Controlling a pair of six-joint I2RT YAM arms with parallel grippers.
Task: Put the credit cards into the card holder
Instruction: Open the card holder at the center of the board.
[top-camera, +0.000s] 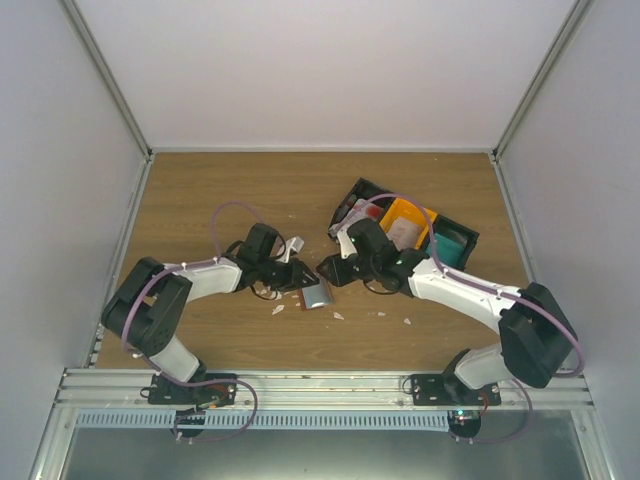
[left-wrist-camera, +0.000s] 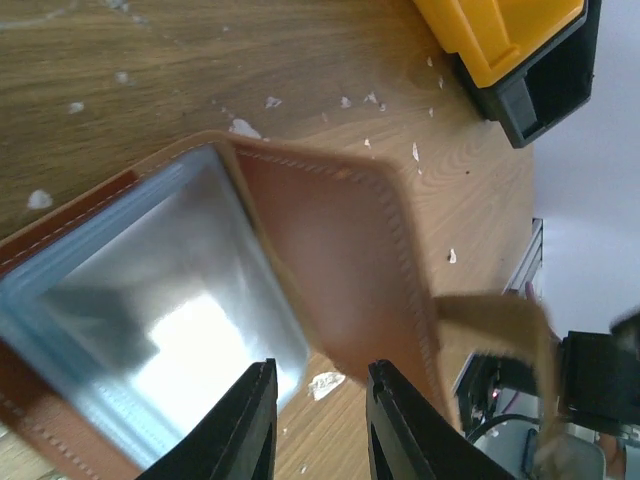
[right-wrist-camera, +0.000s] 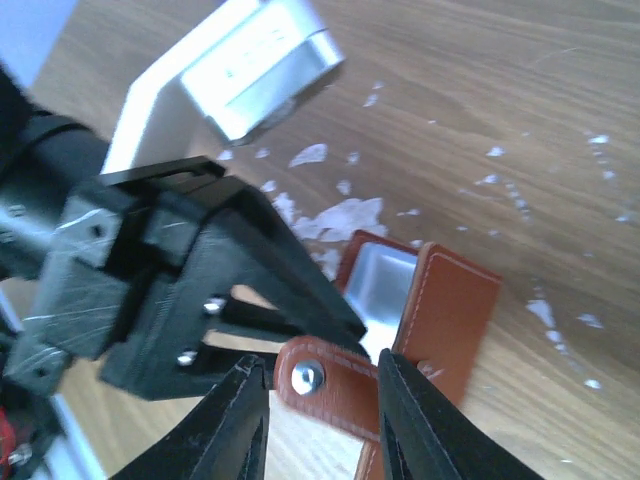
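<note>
Bracketing the card holder (top-camera: 318, 295) from both sides, the two arms meet mid-tabletop (top-camera: 220, 190). The aim looks like exposing the pockets so cards can slide in.

Right claw (right-wrist-camera: 320, 362) straddles the snap tab (right-wrist-camera: 312, 378). Its fingers are apart with a slim gap on one side, so it is released, not pinching. It is probably placed there to pull the flap back.

Left claw (left-wrist-camera: 320, 370) sits at the fold where flap meets pockets. Its fingers are apart with wood visible between them, and I cannot tell if the tips bite the leather. It likely steadies the base against the other arm's pull.

Credit cards (top-camera: 450, 246) are not in either claw. A teal one lies in the bins (top-camera: 365, 188) at the far right, apart from the holder. Others there are too small to sort out.

The card holder is reddish-brown leather with pale stitching along the edges and its flap tilted up. The pale blue-grey pockets are shiny with glare and look empty from the left wrist view. There is a metal snap on the tab. White scraps (top-camera: 278, 310) litter the wood around it.
</note>
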